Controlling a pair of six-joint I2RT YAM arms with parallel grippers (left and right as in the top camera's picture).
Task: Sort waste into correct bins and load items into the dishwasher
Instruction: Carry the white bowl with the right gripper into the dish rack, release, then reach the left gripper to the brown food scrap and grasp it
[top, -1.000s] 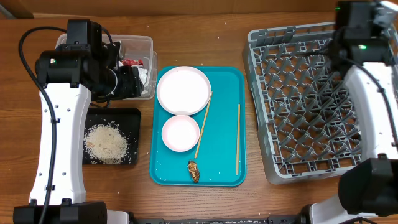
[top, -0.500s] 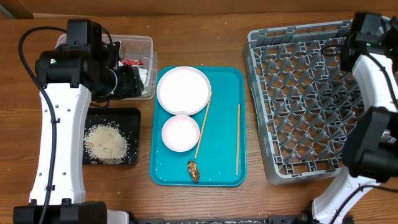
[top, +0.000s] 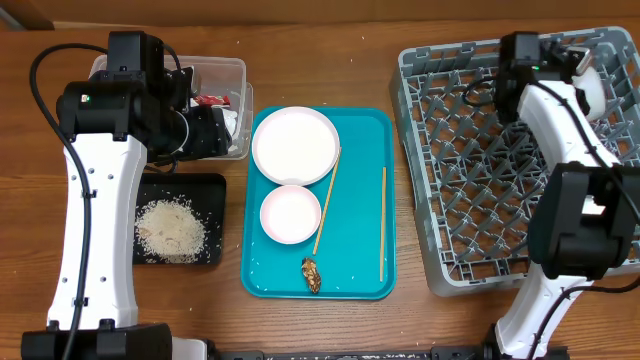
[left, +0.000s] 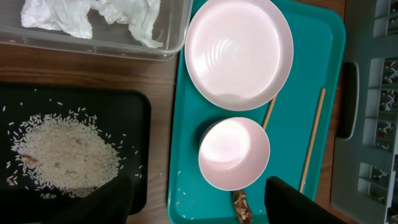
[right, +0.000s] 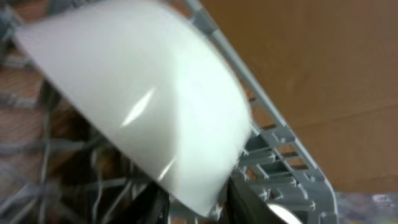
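Round plate (top: 294, 145), small bowl (top: 290, 213), two chopsticks (top: 327, 200) and a brown scrap (top: 312, 275) lie on the teal tray (top: 360, 140). Rice (top: 170, 228) is heaped in the black tray (top: 216, 190). Napkins (left: 93, 15) lie in the clear tub (top: 228, 64).

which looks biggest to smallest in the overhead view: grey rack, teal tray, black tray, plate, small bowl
1. grey rack
2. teal tray
3. black tray
4. plate
5. small bowl
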